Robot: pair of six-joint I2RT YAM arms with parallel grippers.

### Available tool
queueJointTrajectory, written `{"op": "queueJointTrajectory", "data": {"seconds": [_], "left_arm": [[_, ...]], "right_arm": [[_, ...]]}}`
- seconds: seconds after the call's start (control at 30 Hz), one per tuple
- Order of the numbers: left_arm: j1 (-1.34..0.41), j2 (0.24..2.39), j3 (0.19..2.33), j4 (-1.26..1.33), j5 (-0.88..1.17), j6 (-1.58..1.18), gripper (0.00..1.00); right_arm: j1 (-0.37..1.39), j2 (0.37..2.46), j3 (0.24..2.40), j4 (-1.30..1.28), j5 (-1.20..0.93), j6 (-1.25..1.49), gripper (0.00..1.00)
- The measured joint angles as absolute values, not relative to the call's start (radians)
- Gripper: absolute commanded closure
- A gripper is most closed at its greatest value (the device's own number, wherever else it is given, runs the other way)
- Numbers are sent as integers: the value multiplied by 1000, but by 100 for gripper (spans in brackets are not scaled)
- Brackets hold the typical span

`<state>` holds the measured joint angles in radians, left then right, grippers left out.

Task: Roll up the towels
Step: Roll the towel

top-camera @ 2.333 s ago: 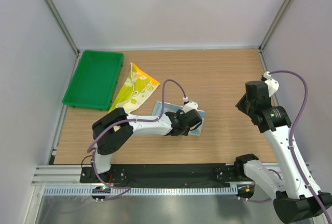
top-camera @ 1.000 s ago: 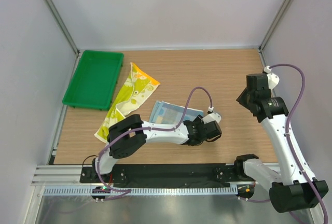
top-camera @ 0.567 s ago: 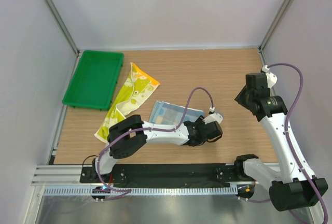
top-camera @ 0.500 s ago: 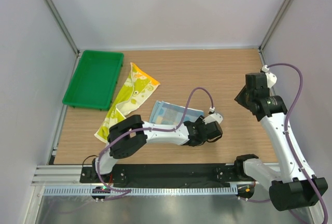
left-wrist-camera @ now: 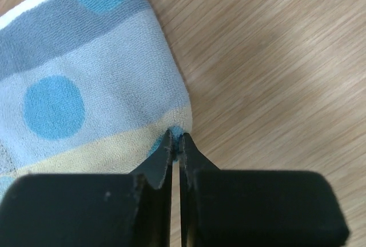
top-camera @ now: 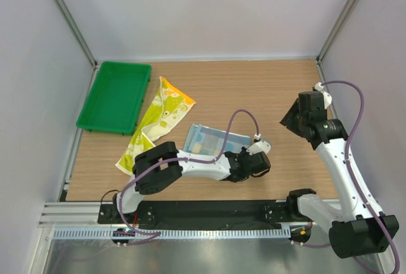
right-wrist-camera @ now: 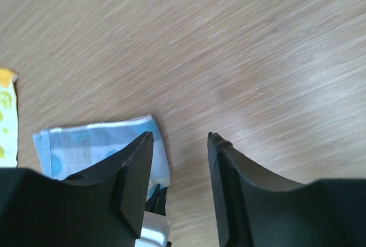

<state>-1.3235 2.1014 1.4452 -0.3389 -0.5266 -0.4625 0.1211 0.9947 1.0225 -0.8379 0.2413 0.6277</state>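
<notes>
At table centre, toward the near edge: blue towel [top-camera: 212, 138], flat, a rectangle, unrolled.

Item 1, left gripper [left-wrist-camera: 176, 138]. Low on the wood at the blue towel's right near corner. Fingers are pressed together on that corner, pinching the cloth edge; the wrist view shows the tips meeting right on the hem. Judged reason: a corner offers a thin lip that can be lifted off the table [top-camera: 254, 90], so it suits starting a roll or pulling the cloth straight.

Item 2, right gripper [right-wrist-camera: 180, 136]. Raised over bare wood, right of the blue towel and apart from it. Jaws are spread with nothing between them. It is tilted toward the towel, which shows in its own view. Judged reason: standing by to take another corner so the edge comes up evenly.

Item 3, yellow towel [top-camera: 158, 118]. Left of the blue one, long, slanted and rumpled, its far end just beside the tray [top-camera: 113, 99]. No gripper is near it.

Item 4, tray. Far-left corner; its part in the task cannot be told.

Status, as judged: neither towel rolled; first roll not yet begun.
</notes>
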Motion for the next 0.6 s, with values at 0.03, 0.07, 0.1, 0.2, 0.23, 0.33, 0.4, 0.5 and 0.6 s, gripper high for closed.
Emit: {"op": "queueJointTrajectory", "data": {"seconds": [0.03,0.07,0.1,0.2,0.23,0.33,0.4,0.5,0.6], "left_arm": [[-1325,2090,1423,-317,-532,-467,100],[-1327,2076,1399,-300,-534,-471,100],[-1327,2057,1369,-283,-535,-478,100],[-1328,1979,1251,-241,-540,-506,100],[-1328,1952,1213,-233,-542,-518,100],[-1328,1880,1112,-206,-550,-547,100],[-1328,1852,1076,-197,-553,-561,100],[-1328,1836,1054,-182,-556,-576,100],[-1328,1836,1050,-170,-556,-585,100]], "right_arm": [[120,994,999,-819,202,630,36],[120,994,969,-794,160,638,31],[120,1000,937,-778,115,643,28],[120,1053,842,-713,-33,664,24],[120,1075,816,-689,-71,673,24],[120,1151,733,-603,-201,714,24],[120,1187,693,-548,-273,741,24],[133,1223,654,-470,-345,775,24],[163,1253,628,-395,-383,803,24]]}}
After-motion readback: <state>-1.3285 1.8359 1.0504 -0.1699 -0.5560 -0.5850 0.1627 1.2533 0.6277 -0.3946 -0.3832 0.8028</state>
